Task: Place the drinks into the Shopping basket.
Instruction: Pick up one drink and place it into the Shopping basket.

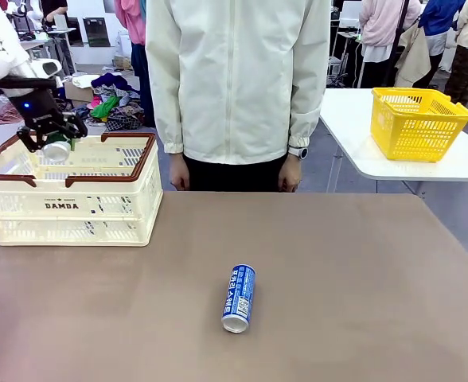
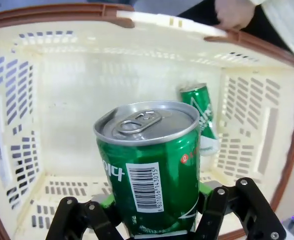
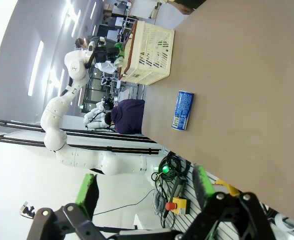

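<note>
The left gripper (image 1: pixel 55 142) is clamped on the green can (image 2: pixel 147 170) right over the open Shopping basket (image 1: pixel 27 208) at far left, while the blue can (image 1: pixel 239 298) lies mid-table, long axis near-to-far, the right gripper (image 3: pixel 144 187) gaping wide.

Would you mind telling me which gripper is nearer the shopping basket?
Left. The left gripper hangs over the open shopping basket, shut on a green can. The right gripper, open, sits past the table edge, with the blue Pocari Sweat can between it and the basket.
</note>
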Robot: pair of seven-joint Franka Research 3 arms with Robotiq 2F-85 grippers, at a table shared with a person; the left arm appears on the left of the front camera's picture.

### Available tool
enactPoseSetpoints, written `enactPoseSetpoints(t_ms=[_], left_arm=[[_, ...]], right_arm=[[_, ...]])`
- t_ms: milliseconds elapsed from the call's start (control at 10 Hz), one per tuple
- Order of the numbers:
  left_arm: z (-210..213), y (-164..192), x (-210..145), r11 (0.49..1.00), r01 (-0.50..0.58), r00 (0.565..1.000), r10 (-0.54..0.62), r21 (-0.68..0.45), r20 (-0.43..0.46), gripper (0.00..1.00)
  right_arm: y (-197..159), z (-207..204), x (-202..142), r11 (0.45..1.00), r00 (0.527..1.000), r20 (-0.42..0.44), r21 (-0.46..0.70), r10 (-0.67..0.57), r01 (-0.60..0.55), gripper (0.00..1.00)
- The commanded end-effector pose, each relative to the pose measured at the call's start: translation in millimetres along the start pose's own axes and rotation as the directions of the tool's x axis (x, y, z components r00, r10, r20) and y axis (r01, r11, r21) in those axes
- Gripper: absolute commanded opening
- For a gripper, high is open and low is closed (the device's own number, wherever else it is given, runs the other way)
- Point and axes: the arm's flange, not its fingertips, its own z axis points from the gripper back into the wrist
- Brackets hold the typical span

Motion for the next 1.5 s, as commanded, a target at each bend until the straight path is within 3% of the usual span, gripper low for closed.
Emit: enactPoseSetpoints(t_ms=[0,600,1200,1300,1400], left_arm=[[-14.0,11.5,-6.4,0.991,0.119,0.992,-0.122,0.065,0.032,0.0],[-64.0,39.0,-22.7,0.981,0.146,0.989,-0.148,0.13,0.006,0.0],[-88.9,36.2,2.4,0.977,0.13,0.991,-0.121,0.168,-0.06,0.0],[-87.8,35.5,3.8,0.979,0.134,0.99,-0.126,0.153,-0.064,0.38],[-84.9,35.3,4.1,0.98,0.13,0.991,-0.122,0.151,-0.058,0.95]], right_arm=[[5.7,0.2,3.5,1.0,1.0,0.011,0.012,-0.003,0.003,1.0],[5.7,0.2,3.5,1.0,1.0,0.011,0.012,-0.003,0.003,1.0],[5.7,0.2,3.5,1.0,1.0,0.011,0.012,-0.003,0.003,1.0],[5.7,0.2,3.5,1.0,1.0,0.011,0.012,-0.003,0.003,1.0],[5.7,0.2,3.5,1.0,1.0,0.011,0.012,-0.003,0.003,1.0]])
